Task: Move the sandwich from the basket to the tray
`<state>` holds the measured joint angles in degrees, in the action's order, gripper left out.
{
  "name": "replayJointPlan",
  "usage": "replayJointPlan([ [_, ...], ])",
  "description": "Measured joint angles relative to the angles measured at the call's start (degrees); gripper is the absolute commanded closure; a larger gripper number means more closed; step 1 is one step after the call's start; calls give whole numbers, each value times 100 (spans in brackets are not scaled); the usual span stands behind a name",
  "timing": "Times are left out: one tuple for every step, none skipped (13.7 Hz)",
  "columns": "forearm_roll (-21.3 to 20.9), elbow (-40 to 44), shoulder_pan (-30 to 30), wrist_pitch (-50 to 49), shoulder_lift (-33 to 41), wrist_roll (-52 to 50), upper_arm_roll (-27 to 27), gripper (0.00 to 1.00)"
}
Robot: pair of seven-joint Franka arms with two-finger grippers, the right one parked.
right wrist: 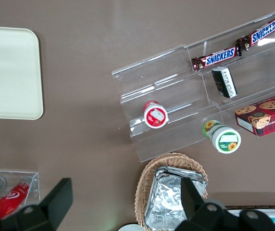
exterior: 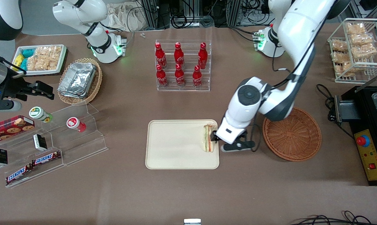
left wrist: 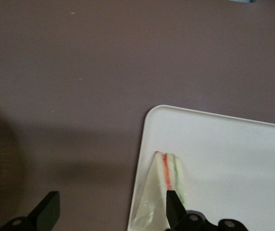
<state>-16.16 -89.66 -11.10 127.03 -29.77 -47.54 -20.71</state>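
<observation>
The sandwich [exterior: 208,138] lies on the cream tray [exterior: 176,150], at the tray's edge nearest the reddish-brown basket [exterior: 291,134], which holds nothing. My left gripper [exterior: 218,139] hangs well above that tray edge, between the sandwich and the basket. In the left wrist view the gripper [left wrist: 111,204] is open wide. One finger [left wrist: 172,204] stands over the sandwich [left wrist: 159,192]; the other finger [left wrist: 50,207] is over the bare table beside the tray [left wrist: 233,154]. Nothing is held.
A clear rack of red cola bottles [exterior: 182,65] stands farther from the camera than the tray. A pale wicker basket of foil containers [exterior: 79,79], a clear step shelf with snacks [exterior: 51,140] and a white snack tray [exterior: 40,59] lie toward the parked arm's end. A black machine [exterior: 368,131] and wire rack [exterior: 355,50] flank the working arm's end.
</observation>
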Motion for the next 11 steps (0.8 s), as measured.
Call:
replayJointPlan([
  [38, 250, 85, -576, 118, -2, 4, 1],
  [87, 516, 181, -1055, 198, -2, 4, 1],
  [135, 771, 291, -1421, 249, 5, 3, 1],
  [189, 976, 401, -1699, 285, 62, 4, 1],
  [310, 1113, 526, -1928, 331, 215, 4, 1],
  [514, 1202, 675, -2145, 406, 481, 7, 1],
  [747, 1252, 848, -2420, 525, 852, 11, 1],
  [931, 1275, 1023, -2766, 680, 1241, 27, 1],
  [1059, 1279, 1159, -3144, 859, 1577, 101, 1],
  [1178, 1279, 1216, -3465, 1046, 1843, 285, 1],
  [1310, 1271, 1226, -3717, 1244, 2119, 537, 1],
])
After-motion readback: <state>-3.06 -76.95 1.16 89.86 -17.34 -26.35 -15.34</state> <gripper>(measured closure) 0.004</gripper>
